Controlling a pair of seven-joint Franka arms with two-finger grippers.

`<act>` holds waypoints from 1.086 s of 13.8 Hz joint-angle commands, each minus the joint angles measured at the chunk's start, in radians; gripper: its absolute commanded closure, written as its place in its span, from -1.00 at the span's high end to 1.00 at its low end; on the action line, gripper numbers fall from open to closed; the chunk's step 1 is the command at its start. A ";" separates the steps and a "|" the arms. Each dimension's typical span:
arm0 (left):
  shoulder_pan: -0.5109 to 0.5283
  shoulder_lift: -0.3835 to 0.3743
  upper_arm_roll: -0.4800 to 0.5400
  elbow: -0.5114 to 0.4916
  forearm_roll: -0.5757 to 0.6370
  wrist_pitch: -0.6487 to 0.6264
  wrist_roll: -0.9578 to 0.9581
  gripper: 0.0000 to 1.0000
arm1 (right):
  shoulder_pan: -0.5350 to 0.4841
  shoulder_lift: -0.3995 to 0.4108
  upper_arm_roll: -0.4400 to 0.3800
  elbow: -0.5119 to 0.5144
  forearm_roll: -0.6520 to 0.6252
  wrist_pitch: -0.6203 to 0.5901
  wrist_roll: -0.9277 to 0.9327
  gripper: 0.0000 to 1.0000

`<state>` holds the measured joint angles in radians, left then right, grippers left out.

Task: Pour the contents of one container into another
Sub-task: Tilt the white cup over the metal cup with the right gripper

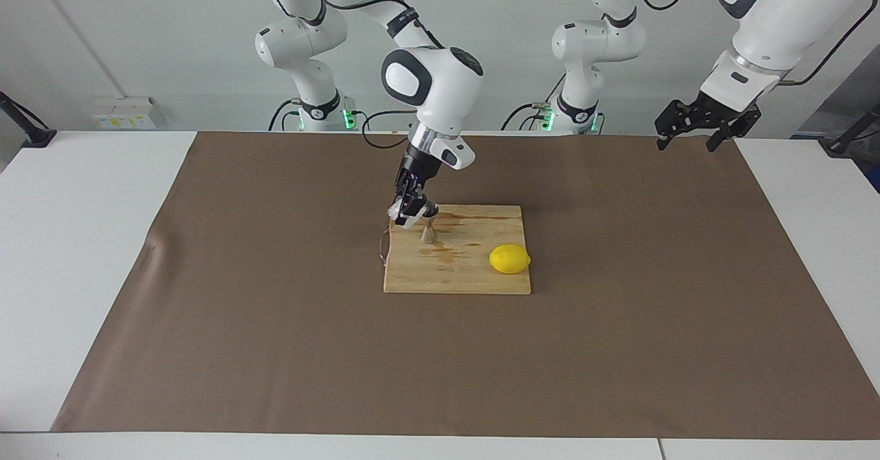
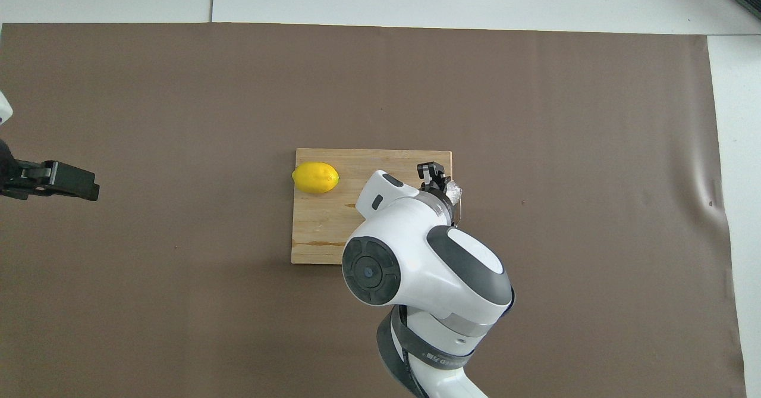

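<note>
Two robot arms work at a worktop covered by a brown mat (image 1: 275,309). On a wooden cutting board (image 1: 457,274) near the middle of the mat stands the small silver jigger (image 1: 428,232), upright, close to the board's corner that is nearest the robots at the right arm's end.

The right tool (image 1: 411,214) is closed on the small clear glass cup (image 1: 401,214) and holds it tipped just above and beside the jigger's mouth, so that its contents can run down into the jigger. The pour appears to be under way.

In the overhead view the right arm's bulk hides the jigger, and only a glint of the cup (image 2: 454,191) shows past the wrist.

A lemon (image 1: 509,259) lies on the board toward the left arm's end, clear of the pour. Darker wet-looking stains mark the board near the jigger.

The left tool (image 1: 693,130) waits open, raised over the mat at its own end.
</note>
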<state>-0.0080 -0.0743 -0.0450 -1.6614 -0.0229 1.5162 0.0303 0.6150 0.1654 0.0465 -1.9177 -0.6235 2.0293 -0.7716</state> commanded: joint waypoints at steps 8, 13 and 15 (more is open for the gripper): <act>0.008 -0.016 -0.003 -0.006 0.006 -0.013 0.008 1.00 | 0.014 -0.001 0.007 -0.012 -0.116 -0.024 0.021 -1.00; 0.008 -0.016 -0.003 -0.006 0.006 -0.013 0.008 1.00 | 0.026 -0.006 0.016 -0.012 -0.136 -0.038 0.023 -1.00; 0.008 -0.016 -0.003 -0.006 0.006 -0.013 0.008 1.00 | 0.028 -0.010 0.016 -0.015 -0.139 -0.038 0.023 -1.00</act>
<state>-0.0080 -0.0743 -0.0450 -1.6614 -0.0229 1.5162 0.0303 0.6412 0.1670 0.0573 -1.9236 -0.7264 2.0056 -0.7716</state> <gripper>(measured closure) 0.000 0.524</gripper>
